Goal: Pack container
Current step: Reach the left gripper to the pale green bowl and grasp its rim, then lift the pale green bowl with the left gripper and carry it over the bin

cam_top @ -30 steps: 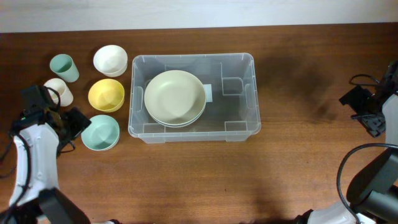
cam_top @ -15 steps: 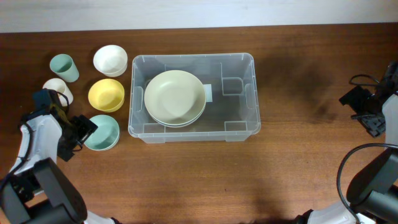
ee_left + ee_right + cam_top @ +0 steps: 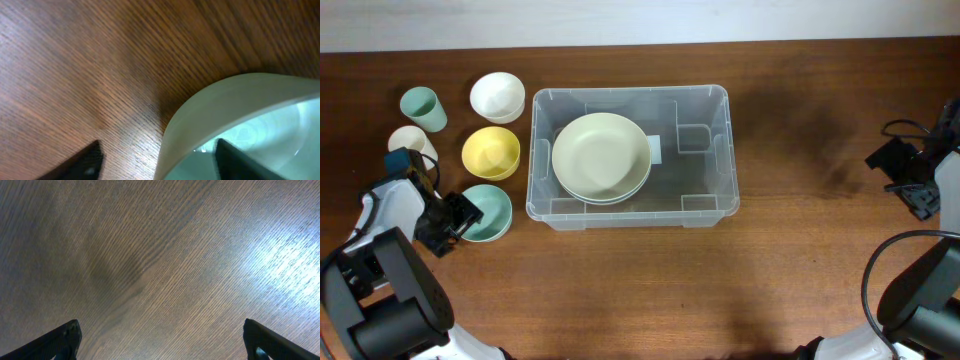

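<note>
The container (image 3: 720,150), a large clear bin, stands mid-table and holds stacked pale green plates (image 3: 601,156). A teal bowl (image 3: 488,212) sits left of it. My left gripper (image 3: 455,222) is at that bowl's left rim. In the left wrist view the gripper (image 3: 157,162) is open, with one finger outside on the table, one inside the bowl, and the bowl's rim (image 3: 225,100) between them. My right gripper (image 3: 910,175) is far right, open and empty over bare wood (image 3: 162,340).
A yellow bowl (image 3: 491,152) and a white bowl (image 3: 498,96) stand left of the container. A green cup (image 3: 422,106) and a cream cup (image 3: 410,143) stand farther left, close to my left arm.
My left gripper has moved toward the teal bowl and now straddles its left rim. The right arm has not moved.
</note>
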Controlling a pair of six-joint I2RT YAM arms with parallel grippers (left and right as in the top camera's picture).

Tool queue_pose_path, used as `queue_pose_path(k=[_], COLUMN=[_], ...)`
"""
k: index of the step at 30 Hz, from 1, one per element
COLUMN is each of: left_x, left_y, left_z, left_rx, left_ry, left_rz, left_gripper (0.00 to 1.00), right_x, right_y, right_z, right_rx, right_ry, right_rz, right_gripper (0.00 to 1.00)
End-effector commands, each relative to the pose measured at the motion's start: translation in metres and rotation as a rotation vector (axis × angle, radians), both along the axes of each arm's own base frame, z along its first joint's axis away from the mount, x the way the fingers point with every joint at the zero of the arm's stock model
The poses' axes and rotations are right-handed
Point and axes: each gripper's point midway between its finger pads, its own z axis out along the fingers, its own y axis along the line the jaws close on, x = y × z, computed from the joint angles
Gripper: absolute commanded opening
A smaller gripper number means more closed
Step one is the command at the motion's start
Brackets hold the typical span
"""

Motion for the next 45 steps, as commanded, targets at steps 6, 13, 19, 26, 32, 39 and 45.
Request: queue_pose_path(k=[6,13,19,26,32,39,45], left_x=[0.007,0.012,0.021,0.032,0.049,0.075,0.104], left_y=[-0.004,-0.003,0.0,0.003,0.001,-0.061,-0.188], left_z=[0.001,0.01,0.034,0.083,0.157,0.258,0.301], left_rx=[-0.026,-0.027,-0.025,-0.002,0.07,0.085,0.001], left_ry=[-0.022,-0.033,-0.056,-0.12,-0.29,-0.603,-0.837], left_rz=[-0.015,-0.016,-0.017,-0.02,-0.072,-0.244,-0.557], left_gripper=[0.29,0.12,0.01,0.01,0.01,0.01,0.01], right_x=[0.0,0.0,0.0,0.0,0.0,0.0,0.0], right_y=[0.0,0.0,0.0,0.0,0.0,0.0,0.0], right_z=[0.002,0.002,0.002,0.002,0.002,0.002,0.002], right_rx=[-0.006,-0.006,-0.006,-0.006,-0.006,-0.006,-0.006], right_ry=[-0.004,-0.004,-0.004,-0.004,-0.004,-0.004,-0.004], right_rz=[-0.004,-0.004,-0.004,-0.004,-0.004,-0.004,-0.004], right_gripper=[0.99,0.99,0.99,0.99,0.99,0.99,0.99])
